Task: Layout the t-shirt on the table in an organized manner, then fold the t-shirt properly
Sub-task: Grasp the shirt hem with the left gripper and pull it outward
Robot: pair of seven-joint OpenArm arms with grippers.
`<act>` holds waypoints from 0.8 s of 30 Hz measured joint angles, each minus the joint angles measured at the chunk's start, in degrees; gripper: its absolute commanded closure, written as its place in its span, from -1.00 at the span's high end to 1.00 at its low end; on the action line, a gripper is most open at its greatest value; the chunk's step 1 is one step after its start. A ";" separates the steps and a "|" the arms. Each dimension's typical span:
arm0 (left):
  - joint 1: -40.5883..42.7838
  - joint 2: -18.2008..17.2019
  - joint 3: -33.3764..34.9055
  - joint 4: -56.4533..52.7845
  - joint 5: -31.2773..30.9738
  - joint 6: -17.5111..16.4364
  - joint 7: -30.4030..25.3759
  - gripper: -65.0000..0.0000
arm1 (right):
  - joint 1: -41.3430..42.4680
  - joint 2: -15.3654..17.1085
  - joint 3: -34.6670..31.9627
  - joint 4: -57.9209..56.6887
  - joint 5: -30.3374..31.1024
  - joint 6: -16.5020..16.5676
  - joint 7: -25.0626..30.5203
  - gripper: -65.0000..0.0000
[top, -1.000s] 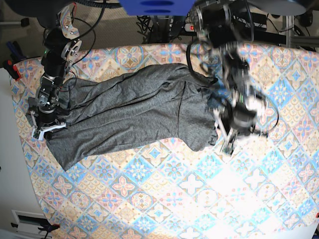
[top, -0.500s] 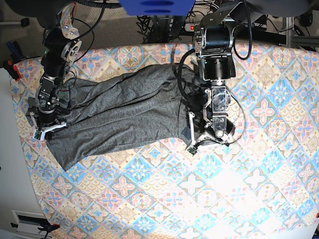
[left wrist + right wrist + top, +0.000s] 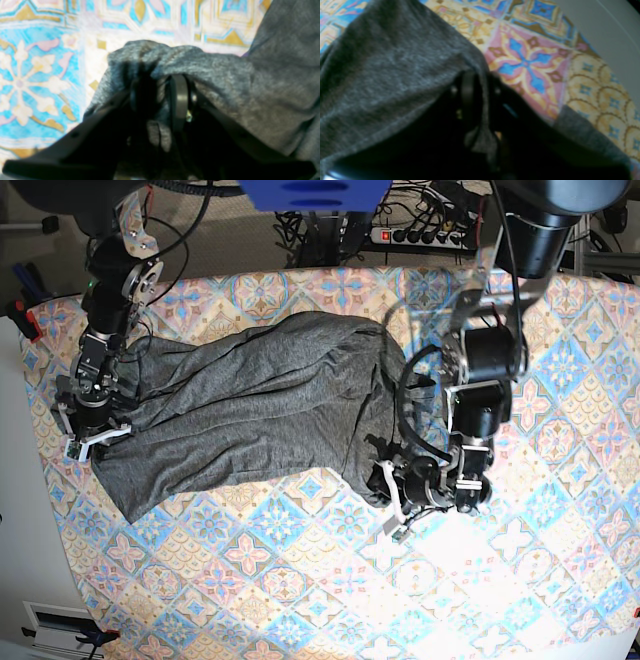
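Observation:
The dark grey t-shirt [image 3: 250, 410] lies crumpled across the left and middle of the patterned table [image 3: 300, 580]. My left gripper [image 3: 392, 505] sits low at the shirt's right end. In the left wrist view it [image 3: 160, 97] is shut on a bunched fold of the t-shirt [image 3: 250, 87], just above the table [image 3: 37, 75]. My right gripper [image 3: 88, 442] is at the shirt's left end. In the blurred right wrist view a strip of the t-shirt [image 3: 382, 75] runs between the jaws of that gripper [image 3: 481, 92], which stand slightly apart. Whether they pinch it is unclear.
The table's left edge runs close to my right gripper, with a grey floor [image 3: 607, 32] beyond it. Cables and a power strip [image 3: 420, 230] lie past the far edge. A white surface [image 3: 20, 530] borders the table on the left.
My left arm has swung toward the table's front and pulled the shirt's right end with it. My right arm has stayed at the left end.

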 measured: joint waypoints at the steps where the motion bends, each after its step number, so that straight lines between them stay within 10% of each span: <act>1: -1.31 -0.50 0.02 -2.36 0.13 2.08 -1.51 -0.46 | 0.00 0.02 0.02 0.00 -0.02 -0.20 -0.09 -0.40; 5: -3.67 -1.70 -0.31 -2.99 2.19 10.99 0.24 -0.46 | -0.04 0.04 0.04 0.00 0.04 -0.35 0.15 -0.28; 14: -2.54 -10.43 -1.88 -3.10 -8.50 11.56 0.44 -0.46 | -0.09 0.07 0.20 0.00 0.04 -0.52 0.09 -0.26; 24: -1.90 -10.99 -1.86 -0.39 -14.58 11.19 1.84 -0.46 | -0.11 0.07 0.20 0.02 0.04 -0.39 0.15 -0.26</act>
